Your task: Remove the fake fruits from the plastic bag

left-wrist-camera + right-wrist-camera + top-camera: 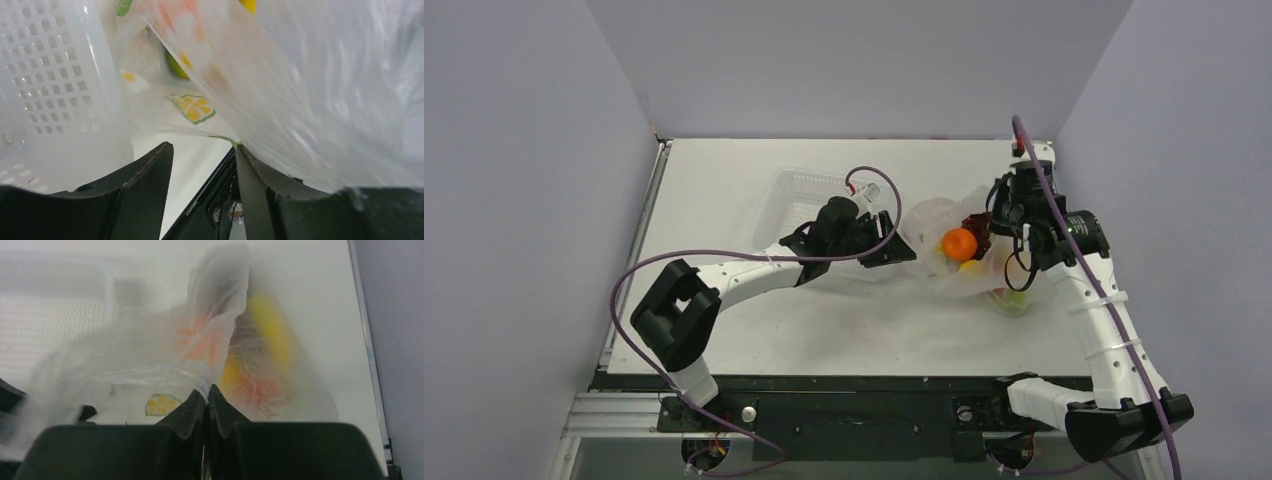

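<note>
One plastic bag (165,372) w/ fruits (960,243) inside, R pincer (207,390) pinching its film, L pincer (204,147) spread, bag touching it

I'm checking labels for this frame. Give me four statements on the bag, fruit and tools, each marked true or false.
1. The right tool is shut on the plastic bag. True.
2. The left tool clamps the basket. False: its jaws stand apart, with the white basket beside it, ungripped.
3. The orange lies outside the bag. False: it sits inside the bag.
4. In the top view the basket is left of the bag. True.
</note>
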